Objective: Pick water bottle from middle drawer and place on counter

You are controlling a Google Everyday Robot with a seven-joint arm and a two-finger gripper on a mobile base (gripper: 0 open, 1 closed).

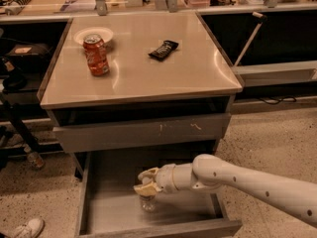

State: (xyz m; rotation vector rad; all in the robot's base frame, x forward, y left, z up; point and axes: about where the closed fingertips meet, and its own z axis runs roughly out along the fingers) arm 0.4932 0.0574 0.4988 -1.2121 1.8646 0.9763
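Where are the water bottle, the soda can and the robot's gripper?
water bottle [147,204]: camera view, clear lower body.
soda can [96,55]: camera view, orange side.
gripper [143,183]: camera view, between fingertips, just above the bottle.

The end effector [147,183] is sitting low in the pulled-out middle drawer [111,202], right over the water bottle [148,203], with the scratched drawer front [143,131] overhanging the rear. On the desk [148,81], the plate [94,33] and snack bar [164,49] are crowding the back, and the front half is looking open to the right of the soda can.
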